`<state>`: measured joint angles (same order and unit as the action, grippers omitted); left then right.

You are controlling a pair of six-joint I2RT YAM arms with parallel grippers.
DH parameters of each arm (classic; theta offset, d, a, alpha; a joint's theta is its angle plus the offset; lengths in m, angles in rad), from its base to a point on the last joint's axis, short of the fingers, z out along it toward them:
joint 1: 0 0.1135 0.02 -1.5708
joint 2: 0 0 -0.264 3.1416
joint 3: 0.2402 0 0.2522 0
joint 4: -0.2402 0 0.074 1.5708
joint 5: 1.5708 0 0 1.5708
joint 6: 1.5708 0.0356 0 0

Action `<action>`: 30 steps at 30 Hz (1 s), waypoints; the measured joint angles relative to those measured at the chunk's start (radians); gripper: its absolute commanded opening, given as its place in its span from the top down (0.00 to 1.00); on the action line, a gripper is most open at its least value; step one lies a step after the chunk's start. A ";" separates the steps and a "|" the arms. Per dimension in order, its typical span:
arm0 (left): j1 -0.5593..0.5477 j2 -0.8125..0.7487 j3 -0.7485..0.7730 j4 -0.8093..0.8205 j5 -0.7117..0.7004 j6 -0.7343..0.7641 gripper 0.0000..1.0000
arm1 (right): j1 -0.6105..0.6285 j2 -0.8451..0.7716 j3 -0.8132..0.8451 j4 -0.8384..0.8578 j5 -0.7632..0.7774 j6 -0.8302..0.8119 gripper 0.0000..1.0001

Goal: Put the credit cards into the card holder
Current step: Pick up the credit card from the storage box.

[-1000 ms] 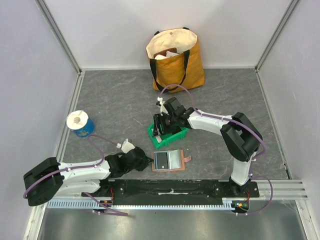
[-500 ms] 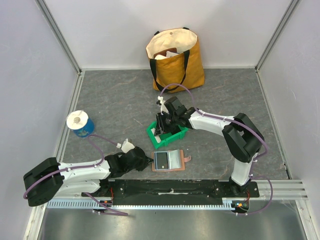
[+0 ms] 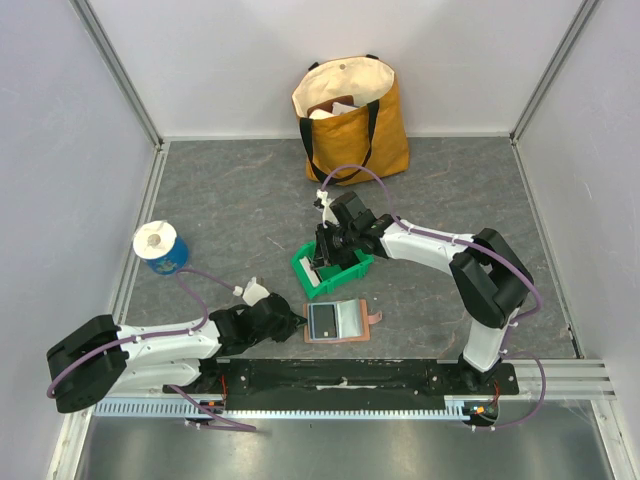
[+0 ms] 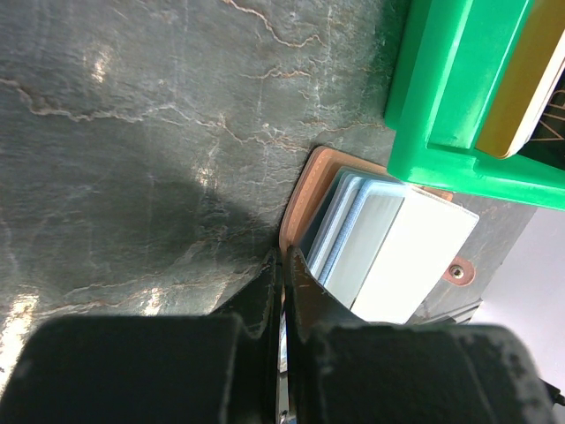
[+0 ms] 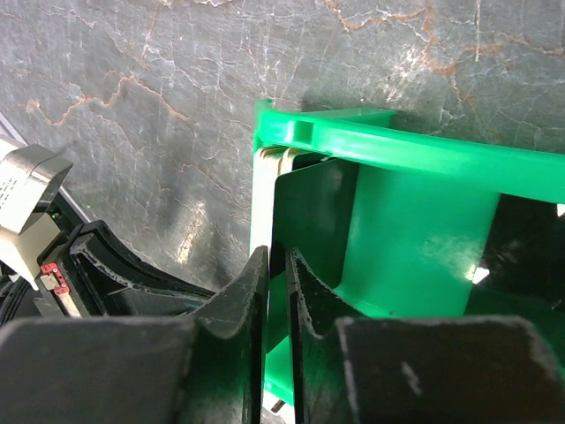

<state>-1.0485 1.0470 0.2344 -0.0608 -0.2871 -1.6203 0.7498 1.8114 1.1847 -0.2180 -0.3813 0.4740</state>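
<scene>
The brown card holder (image 3: pixel 336 322) lies open on the table, blue-grey lining up. A white credit card (image 4: pixel 410 256) lies on its lining. My left gripper (image 3: pixel 296 322) is shut, its tips (image 4: pixel 282 258) at the holder's brown left edge (image 4: pixel 307 190). My right gripper (image 3: pixel 325 260) reaches down into the green bin (image 3: pixel 303 266). There its fingers (image 5: pixel 278 258) pinch the upper edge of a dark credit card (image 5: pixel 313 212) that stands upright against the bin's wall. A gold-coloured card (image 4: pixel 521 79) leans inside the bin too.
A yellow tote bag (image 3: pixel 350 112) stands at the back wall. A blue and white roll (image 3: pixel 160 248) sits at the left. The green bin (image 4: pixel 441 97) stands just behind the card holder, nearly touching it.
My right gripper's jaws have narrowed from wide open onto the dark card inside the bin. The left arm and the card holder have not moved.
</scene>
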 measured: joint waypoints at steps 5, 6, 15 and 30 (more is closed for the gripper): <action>0.000 -0.001 -0.001 0.001 0.000 0.000 0.98 | 0.000 -0.011 -0.006 -0.002 0.036 -0.007 0.88; 0.000 -0.001 -0.001 0.002 0.000 0.001 0.98 | 0.000 -0.015 -0.008 -0.005 0.047 -0.009 0.88; 0.000 -0.001 -0.003 0.007 0.000 0.006 0.98 | 0.000 -0.017 -0.011 -0.029 0.103 -0.023 0.90; 0.000 -0.013 -0.014 0.018 0.000 0.007 0.98 | 0.037 0.047 -0.006 -0.047 0.181 -0.031 1.00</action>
<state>-1.0485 1.0336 0.2207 -0.0425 -0.2867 -1.6135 0.7872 1.8584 1.1786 -0.2653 -0.2005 0.4435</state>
